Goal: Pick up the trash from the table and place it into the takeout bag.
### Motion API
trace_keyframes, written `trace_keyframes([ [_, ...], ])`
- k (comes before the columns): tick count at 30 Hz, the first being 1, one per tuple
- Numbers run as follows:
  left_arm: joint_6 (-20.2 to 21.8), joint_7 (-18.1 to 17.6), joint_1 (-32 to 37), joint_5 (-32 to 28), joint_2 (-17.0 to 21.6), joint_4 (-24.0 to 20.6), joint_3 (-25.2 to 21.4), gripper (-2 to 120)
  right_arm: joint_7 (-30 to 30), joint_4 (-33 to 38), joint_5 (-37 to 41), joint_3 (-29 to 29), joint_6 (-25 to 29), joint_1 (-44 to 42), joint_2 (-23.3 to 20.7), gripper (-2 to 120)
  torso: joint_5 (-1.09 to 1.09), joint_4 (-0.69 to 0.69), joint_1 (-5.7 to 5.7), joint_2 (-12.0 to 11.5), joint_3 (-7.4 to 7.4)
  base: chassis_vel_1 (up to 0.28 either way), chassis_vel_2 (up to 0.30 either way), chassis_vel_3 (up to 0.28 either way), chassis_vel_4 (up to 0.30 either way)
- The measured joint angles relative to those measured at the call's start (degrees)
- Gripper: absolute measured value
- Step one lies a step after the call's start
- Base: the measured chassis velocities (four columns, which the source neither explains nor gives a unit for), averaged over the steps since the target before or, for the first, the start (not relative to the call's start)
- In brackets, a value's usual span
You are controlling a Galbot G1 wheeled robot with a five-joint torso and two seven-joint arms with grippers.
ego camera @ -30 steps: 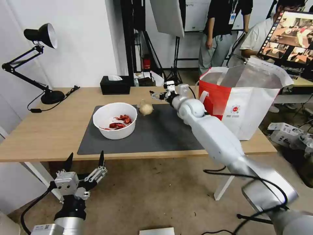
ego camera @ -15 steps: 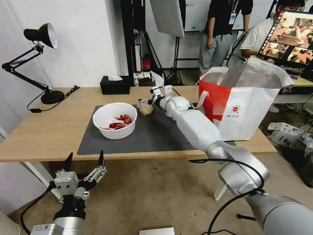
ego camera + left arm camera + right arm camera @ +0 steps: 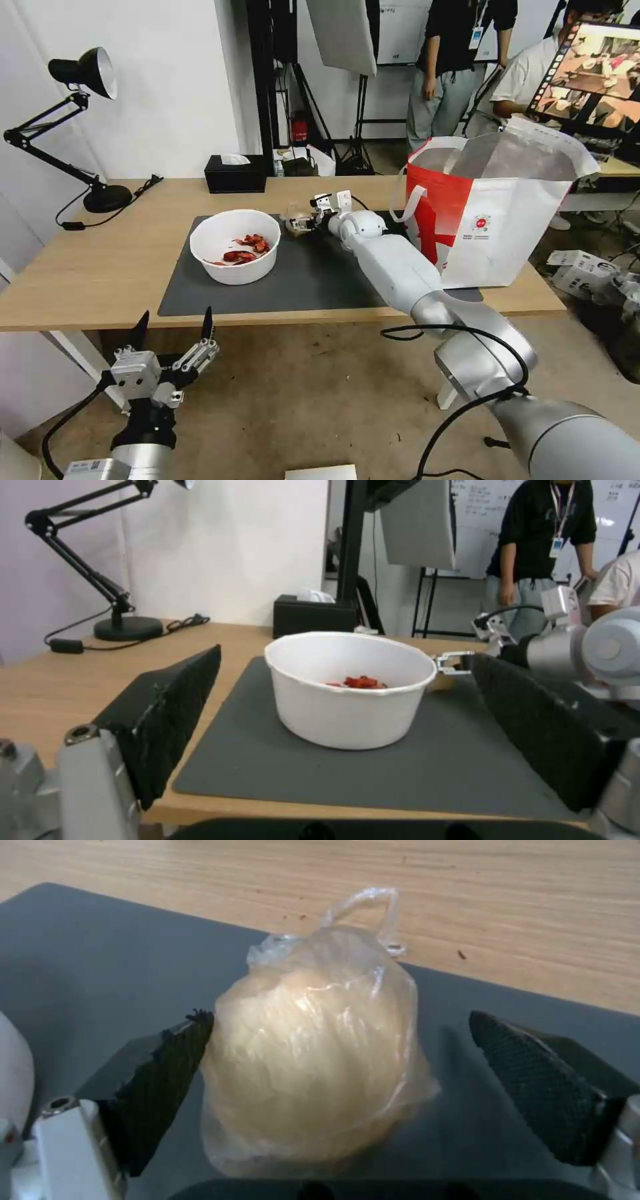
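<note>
Right wrist view puts the right tool (image 3: 340,1075) low over the large dark grey rectangular mat (image 3: 80,955), its two black textured fingers (image 3: 170,1075) spread wide to either side of the small clear plastic bag holding a pale beige lump (image 3: 313,1060); one finger touches or nearly touches the bag's side, while the other stands clear of it, so nothing is pinched yet. In the head view that same right tool (image 3: 303,221) reaches across the mat to the bag (image 3: 298,217), which sits on the mat just beside the white round bowl with red scraps (image 3: 235,245). The step in hand looks like the grasp of this piece of trash, with the approach about done. The next move, as I judge it, calls for pressing the fingers together gently on the soft, slippery bag, then lifting it clear before carrying it over to the large red-and-white takeout bag with silver foil lining (image 3: 493,207), which stands open on the long light-wood surface (image 3: 100,267) at the robot's right. The bowl still awaits its turn. The left tool (image 3: 172,327) is parked in front of the near edge of the surface, its fingers spread and empty, facing the bowl (image 3: 350,690).
</note>
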Motion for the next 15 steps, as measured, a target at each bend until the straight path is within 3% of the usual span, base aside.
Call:
trace_keyframes([
  [5, -0.1, 0.0, 0.0, 0.3, -0.2, 0.0, 0.1, 100, -1.1, -0.7, -0.6, 0.1, 0.5, -0.1, 0.0, 87, 0.00, 0.00, 0.00, 0.0, 0.00, 0.000, 0.000, 0.000, 0.000],
  [15, -0.4, 0.0, 0.2, 0.6, -0.4, 0.0, 0.1, 100, -2.2, -1.4, -1.9, 0.1, 1.9, -0.7, -0.1, 46, 0.00, 0.00, 0.00, 0.0, 0.00, 0.000, 0.000, 0.000, 0.000],
])
